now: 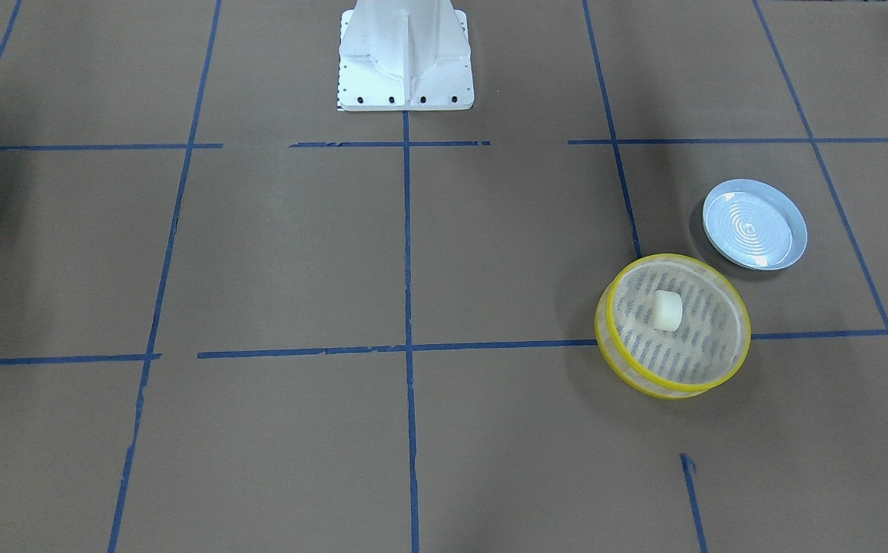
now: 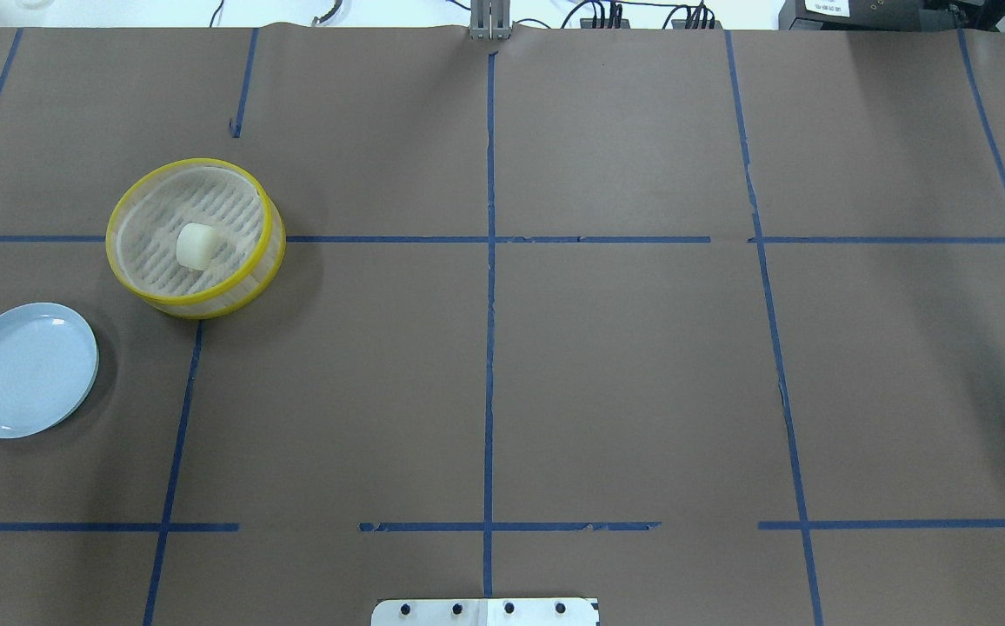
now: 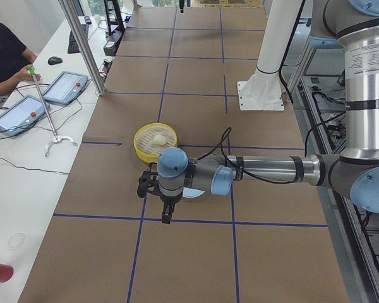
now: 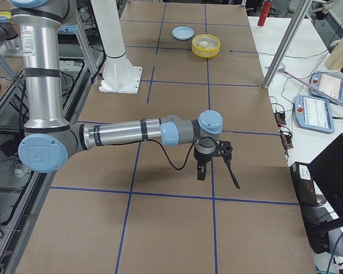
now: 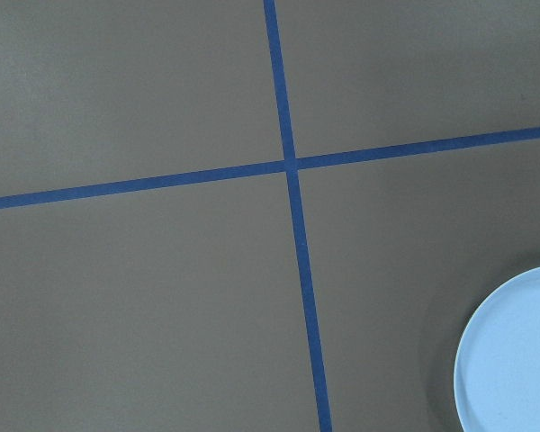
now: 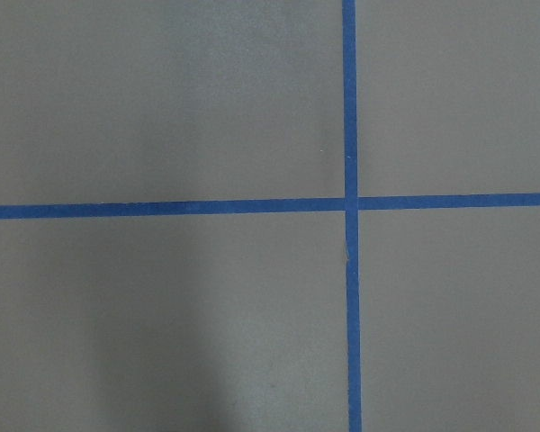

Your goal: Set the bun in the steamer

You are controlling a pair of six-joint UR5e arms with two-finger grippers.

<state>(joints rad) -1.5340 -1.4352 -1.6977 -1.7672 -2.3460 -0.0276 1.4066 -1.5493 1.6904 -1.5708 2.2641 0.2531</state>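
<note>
The cream-white bun (image 1: 667, 310) lies inside the yellow-rimmed steamer (image 1: 605, 338), near its middle. Both also show in the overhead view, bun (image 2: 194, 246) in steamer (image 2: 198, 300), on the robot's left side of the table. My left gripper (image 3: 155, 205) shows only in the exterior left view, hanging above the table near the plate and short of the steamer (image 3: 142, 148); I cannot tell if it is open or shut. My right gripper (image 4: 200, 167) shows only in the exterior right view, far from the steamer (image 4: 206, 54); I cannot tell its state. Neither visibly holds anything.
A pale blue plate (image 2: 24, 369) lies next to the steamer, nearer the robot; its edge shows in the left wrist view (image 5: 522, 369). The white robot base (image 1: 405, 54) stands at the table's middle edge. An operator (image 3: 3, 57) and tablets (image 3: 66, 87) are beside the table.
</note>
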